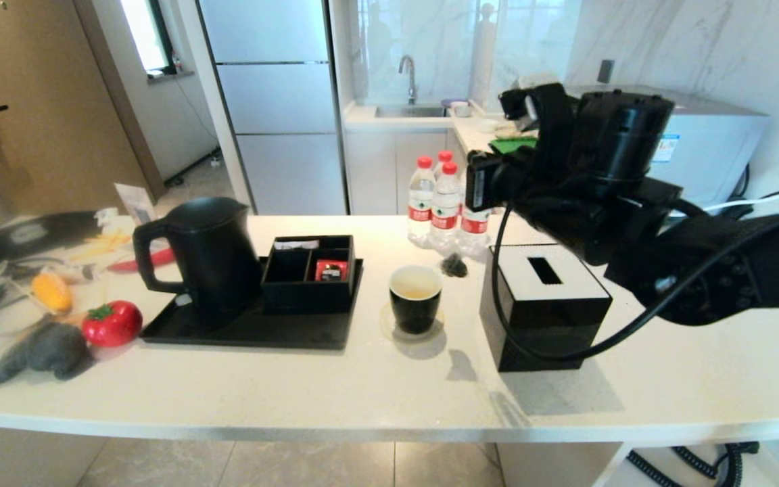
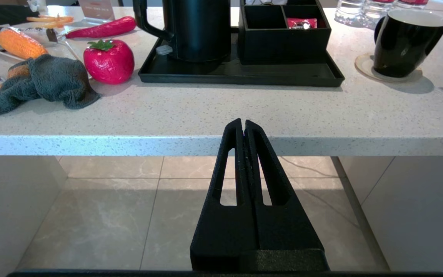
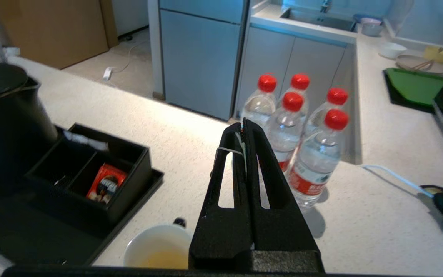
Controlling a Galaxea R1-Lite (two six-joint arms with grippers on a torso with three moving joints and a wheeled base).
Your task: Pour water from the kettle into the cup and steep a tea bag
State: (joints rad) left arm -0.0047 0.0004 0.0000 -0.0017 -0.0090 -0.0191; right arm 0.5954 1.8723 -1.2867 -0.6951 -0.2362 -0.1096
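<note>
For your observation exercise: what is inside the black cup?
The cup holds a pale yellowish liquid. No tea bag shows in it; in the right wrist view the fingers cover part of it.

Countertop point(image 1: 376, 379) looks like pale speckled stone, smooth with a soft sheen. The tall black plastic kettle point(image 1: 208, 253) is matt, same as the flat black tray point(image 1: 254, 331) under it. Small round black cup point(image 1: 416, 297) is glossy ceramic, white inside. Clear plastic bottles point(image 3: 283, 130) have shiny red caps. Grey cloth point(image 2: 48, 82) looks fuzzy, and the red tomato point(image 2: 109, 61) is slick plastic.
</note>
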